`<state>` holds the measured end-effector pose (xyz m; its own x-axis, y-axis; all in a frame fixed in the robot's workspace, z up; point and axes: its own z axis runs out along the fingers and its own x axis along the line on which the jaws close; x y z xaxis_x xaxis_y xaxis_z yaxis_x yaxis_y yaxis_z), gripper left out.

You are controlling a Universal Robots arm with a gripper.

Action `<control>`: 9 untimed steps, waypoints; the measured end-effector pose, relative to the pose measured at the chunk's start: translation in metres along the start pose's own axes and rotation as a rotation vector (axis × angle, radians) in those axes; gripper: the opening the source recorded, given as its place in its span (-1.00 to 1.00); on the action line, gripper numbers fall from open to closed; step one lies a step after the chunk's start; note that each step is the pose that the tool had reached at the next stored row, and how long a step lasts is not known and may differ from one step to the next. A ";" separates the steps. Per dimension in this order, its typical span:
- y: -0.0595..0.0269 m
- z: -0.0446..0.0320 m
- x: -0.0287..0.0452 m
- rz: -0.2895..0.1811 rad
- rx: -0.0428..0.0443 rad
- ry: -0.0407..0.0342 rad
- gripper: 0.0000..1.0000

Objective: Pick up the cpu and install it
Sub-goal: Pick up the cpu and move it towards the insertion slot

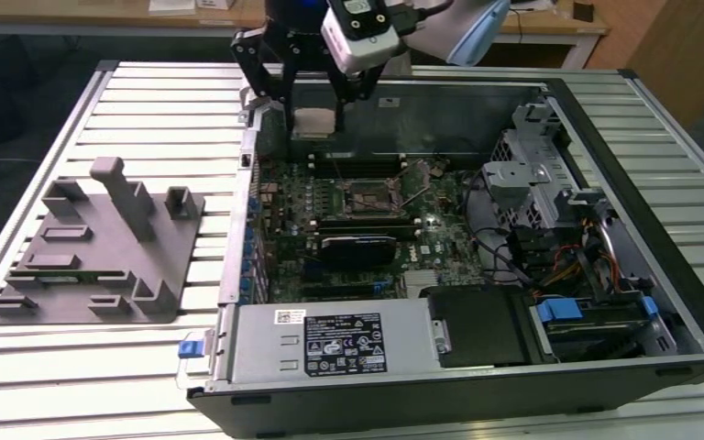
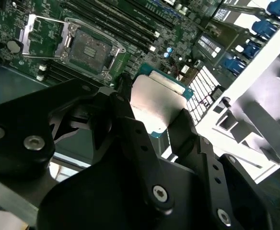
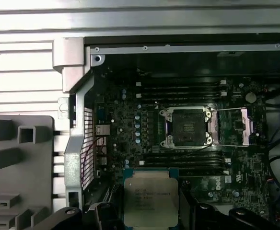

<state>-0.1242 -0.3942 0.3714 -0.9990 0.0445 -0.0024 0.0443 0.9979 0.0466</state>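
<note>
Slatted metal table [image 1: 144, 101] carrying an open computer case [image 1: 475, 394] lying on its side, with a grey moulded fixture [image 1: 95, 257] beside it towards the exterior view's left. The green motherboard [image 1: 281, 197] lies flat on the floor of the case, and a silver power supply [image 1: 327, 344] occupies the near end. The arm's black gripper [image 1: 313, 124] hangs above the far part of the case, over the motherboard edge nearest the fixture. Its jaws are clamped on two opposite edges of the cpu [image 1: 313, 119], which is held clear of the board. In the second wrist view the fingers [image 2: 125, 110] press against the chip's sides, its silvery top [image 2: 157, 98] tilted towards the camera. In the first wrist view the cpu [image 3: 151, 199] sits level between the jaws. The square socket [image 3: 187, 127] lies open and apart from the chip, with its retaining plate [image 3: 245, 127] folded back alongside it.
</note>
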 end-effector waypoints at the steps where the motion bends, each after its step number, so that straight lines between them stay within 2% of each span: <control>1: 0.0002 0.0009 -0.0011 0.000 0.0000 0.0001 0.09; 9: 0.0011 0.0101 -0.0092 0.000 0.0001 0.0001 0.09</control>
<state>-0.1149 -0.3930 0.3613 -0.9990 0.0445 -0.0023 0.0444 0.9979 0.0465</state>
